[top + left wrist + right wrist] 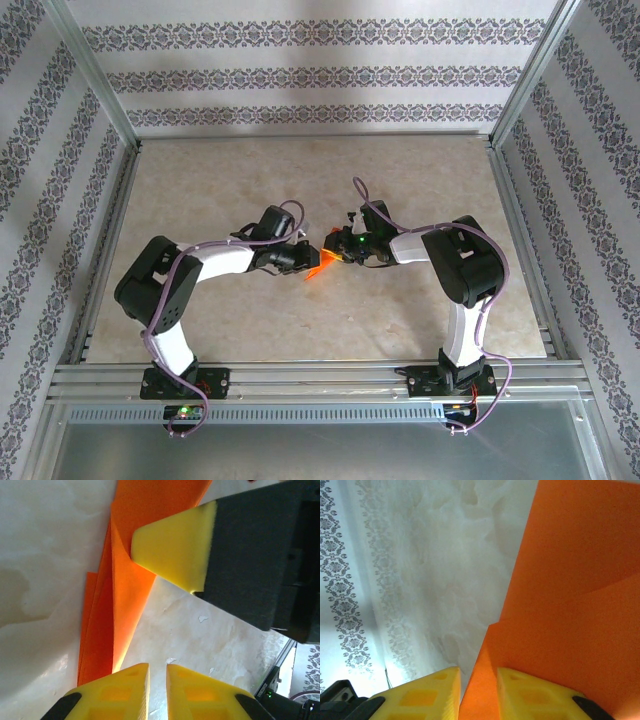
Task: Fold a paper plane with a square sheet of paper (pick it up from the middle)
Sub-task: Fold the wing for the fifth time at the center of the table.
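Concealment: from the top view, the paper plane (318, 265) shows as a small orange wedge at the centre of the table (400, 180), with most of it covered by the two wrists. Its full outline cannot be established. Whether it rests on the table or is lifted clear cannot be told.

In the left wrist view, the paper plane (125, 590) is cut off at the top edge, and its lower end passes behind the near yellow finger (115, 690). In the right wrist view, the orange layers (570, 580) run out of frame at the top and right.

Pose: both arms rise from the table's near edge, elbows turned outward, forearms converging on the table's centre.

Right gripper (335, 245): part open against the paper plane, with orange paper and some bare table in the gap between its fingers (479, 680). One of its yellow pads (175, 550) presses the upper fold.

Left gripper (303, 258): jaws all but closed, a narrow slit (157, 680) between them showing bare table and no paper in it.
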Available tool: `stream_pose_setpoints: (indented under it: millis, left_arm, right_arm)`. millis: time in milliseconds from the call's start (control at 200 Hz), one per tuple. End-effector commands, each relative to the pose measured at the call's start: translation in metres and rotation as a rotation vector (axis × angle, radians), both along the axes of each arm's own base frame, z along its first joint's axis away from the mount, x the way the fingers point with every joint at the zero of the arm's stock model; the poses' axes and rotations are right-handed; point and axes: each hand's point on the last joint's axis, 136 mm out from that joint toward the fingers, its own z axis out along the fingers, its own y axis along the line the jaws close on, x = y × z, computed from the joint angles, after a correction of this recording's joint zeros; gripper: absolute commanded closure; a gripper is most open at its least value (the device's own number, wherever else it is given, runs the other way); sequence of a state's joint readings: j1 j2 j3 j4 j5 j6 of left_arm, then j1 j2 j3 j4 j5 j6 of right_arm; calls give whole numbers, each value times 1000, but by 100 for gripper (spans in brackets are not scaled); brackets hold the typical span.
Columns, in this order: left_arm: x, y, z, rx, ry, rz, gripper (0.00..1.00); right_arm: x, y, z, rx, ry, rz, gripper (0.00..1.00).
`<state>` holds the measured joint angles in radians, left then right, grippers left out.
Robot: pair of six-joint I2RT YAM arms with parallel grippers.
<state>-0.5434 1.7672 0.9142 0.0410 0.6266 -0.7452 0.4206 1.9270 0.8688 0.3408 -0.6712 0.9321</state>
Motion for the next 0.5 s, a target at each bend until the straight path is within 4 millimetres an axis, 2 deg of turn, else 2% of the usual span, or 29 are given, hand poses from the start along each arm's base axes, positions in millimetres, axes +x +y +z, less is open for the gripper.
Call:
stream_pose_setpoints:
  millis: [0,110,500]
  left_arm:
    - [8,-18,12,-62,-24,-20,84]
    - [8,-20,5,-46,-10,-22,84]
    - [7,-4,-21,71,9,5,85]
  right_arm:
    - [-4,-17,-37,-101,85,-55,73]
    - [-6,-18,-39,-109,97,-59,73]
    - [-10,-22,-45,-136,123,-62,75]
